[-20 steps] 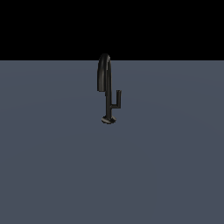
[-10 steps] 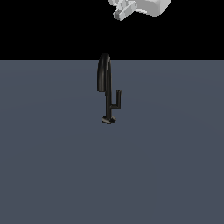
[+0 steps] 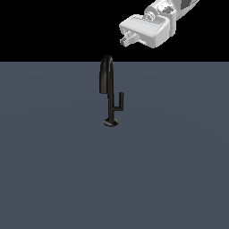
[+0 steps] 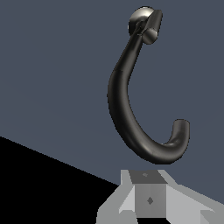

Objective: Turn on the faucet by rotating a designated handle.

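Overhead and toward the exterior view's right hangs the hand (image 3: 127,39), touching nothing, finger spread impossible to tell. Well below stands the faucet (image 3: 108,89) on the worktop (image 3: 53,170), handle (image 3: 120,102) branching rightward, tip upright; reaching it means descending.

light: flat, even, dim render
shadows: none cast on counter (image 3: 170,179)
glare: soft sheen on faucet (image 4: 127,113)
focus: sharp, no blur

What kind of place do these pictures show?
Probably a bare simulated test scene, not a real kitchen: a lone black faucet stands on a flat grey-blue surface with no sink, against a black background, with a white robot tool above it.
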`<state>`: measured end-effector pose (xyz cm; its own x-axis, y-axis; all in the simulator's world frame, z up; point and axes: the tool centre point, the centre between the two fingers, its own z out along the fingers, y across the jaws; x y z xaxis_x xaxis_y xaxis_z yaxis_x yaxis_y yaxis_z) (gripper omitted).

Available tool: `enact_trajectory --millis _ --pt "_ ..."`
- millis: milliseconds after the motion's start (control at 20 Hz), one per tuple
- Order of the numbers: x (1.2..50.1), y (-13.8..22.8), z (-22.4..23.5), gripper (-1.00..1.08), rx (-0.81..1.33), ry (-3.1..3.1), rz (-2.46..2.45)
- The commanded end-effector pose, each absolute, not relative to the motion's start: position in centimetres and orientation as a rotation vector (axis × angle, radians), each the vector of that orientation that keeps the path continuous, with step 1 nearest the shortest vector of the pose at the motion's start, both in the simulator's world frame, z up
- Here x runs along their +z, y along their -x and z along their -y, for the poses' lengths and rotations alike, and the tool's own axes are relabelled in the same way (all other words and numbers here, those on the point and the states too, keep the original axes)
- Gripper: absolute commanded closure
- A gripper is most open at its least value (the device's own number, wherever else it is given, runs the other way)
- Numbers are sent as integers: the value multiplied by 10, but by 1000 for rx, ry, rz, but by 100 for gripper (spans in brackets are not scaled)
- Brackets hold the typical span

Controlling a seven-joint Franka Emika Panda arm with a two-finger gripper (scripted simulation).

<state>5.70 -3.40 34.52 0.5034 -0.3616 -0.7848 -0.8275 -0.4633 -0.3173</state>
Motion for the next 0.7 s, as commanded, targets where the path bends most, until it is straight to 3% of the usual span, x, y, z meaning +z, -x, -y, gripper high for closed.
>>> enact_trajectory --millis 0,650 --pt "328 -69 37 108 885 1956 -1008" --pt "215 -117 45 108 1081 1443 -1194"
